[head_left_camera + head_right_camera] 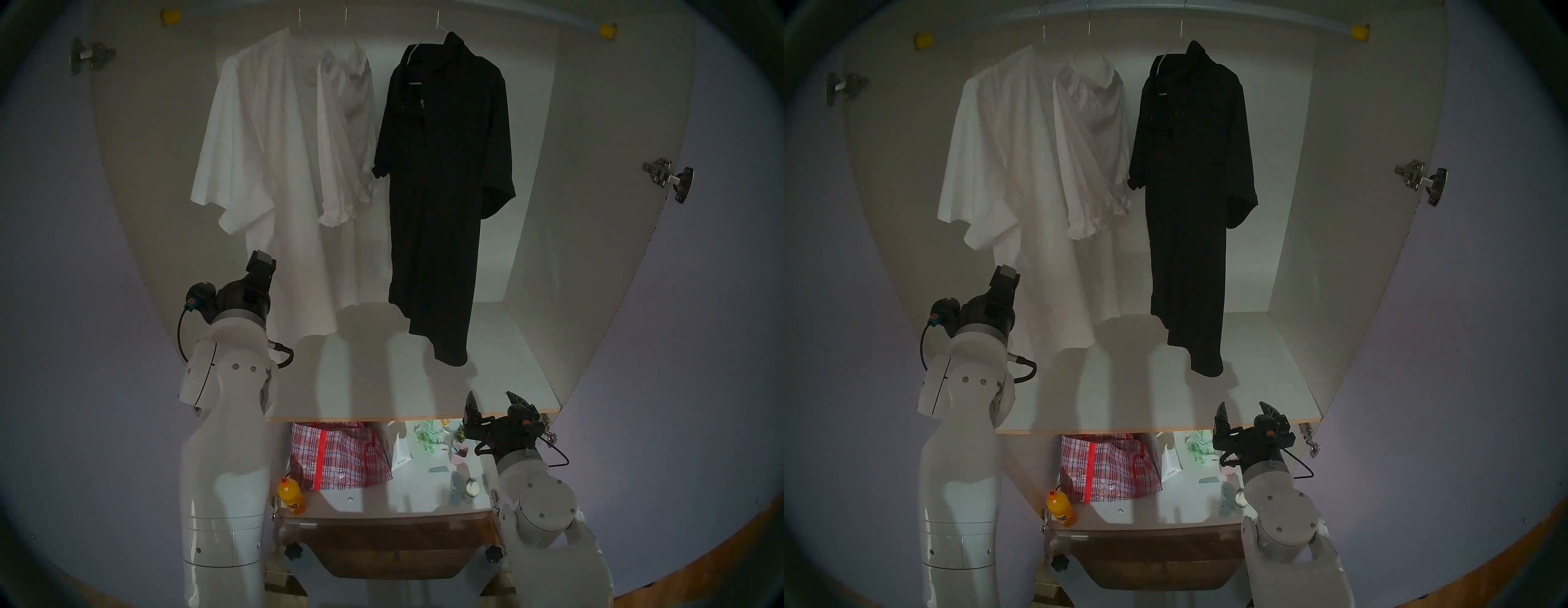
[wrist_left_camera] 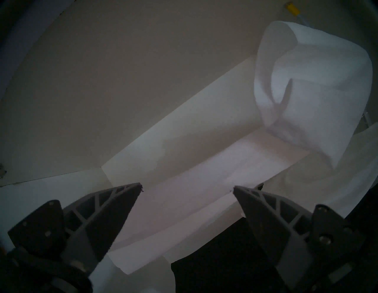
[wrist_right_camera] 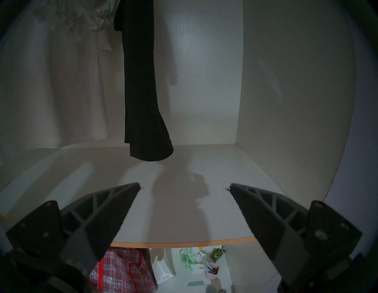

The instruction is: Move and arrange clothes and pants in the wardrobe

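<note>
Three clothes hang on wire hangers from the wardrobe rail (image 1: pixel 551 19). They are a large white shirt (image 1: pixel 263 148) on the left, a small frilly blouse (image 1: pixel 348 127) overlapping it, and a long black garment (image 1: pixel 437 191) to the right. No pants are in view. My left gripper (image 2: pixel 187 188) is open with nothing in it, low beside the white shirt's hem (image 2: pixel 204 194); the head views show its fingers side-on beyond the wrist. My right gripper (image 1: pixel 492 399) is open and holds nothing, at the front right edge of the shelf (image 1: pixel 382 382), below the black garment (image 3: pixel 141 81).
Under the wood-edged shelf (image 3: pixel 184 244), a lower surface holds a red plaid bag (image 1: pixel 339 456), an orange bottle (image 1: pixel 292 494), a white paper bag (image 1: pixel 401 454) and a pink cup (image 1: pixel 458 452). Lilac doors stand open on both sides, with steel hinges (image 1: pixel 668 176).
</note>
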You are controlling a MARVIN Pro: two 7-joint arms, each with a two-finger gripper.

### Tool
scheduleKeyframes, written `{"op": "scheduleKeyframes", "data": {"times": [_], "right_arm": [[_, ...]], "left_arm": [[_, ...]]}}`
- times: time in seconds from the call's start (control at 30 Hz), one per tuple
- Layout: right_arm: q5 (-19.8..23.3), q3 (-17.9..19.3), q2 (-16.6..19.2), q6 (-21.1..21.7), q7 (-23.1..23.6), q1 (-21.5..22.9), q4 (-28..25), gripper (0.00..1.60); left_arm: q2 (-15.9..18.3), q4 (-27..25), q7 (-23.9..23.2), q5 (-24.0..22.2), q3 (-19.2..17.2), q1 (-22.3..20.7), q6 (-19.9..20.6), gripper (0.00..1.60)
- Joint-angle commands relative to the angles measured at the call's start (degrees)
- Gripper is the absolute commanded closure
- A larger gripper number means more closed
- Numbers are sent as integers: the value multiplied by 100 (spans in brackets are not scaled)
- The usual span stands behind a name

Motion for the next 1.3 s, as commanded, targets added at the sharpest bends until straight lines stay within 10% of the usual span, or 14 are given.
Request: {"op": "scheduleKeyframes", "data": {"times": [0.0,1.27], "right_arm": [[12,-13,-19,-26,2,49,-153,0],[9,-12,-20,-30,3,53,-146,0]], "left_arm": [[26,-68,-62,-77,-108,-199,-52,0],[374,1784,430,-176,-301,-2072,196,0]]}}
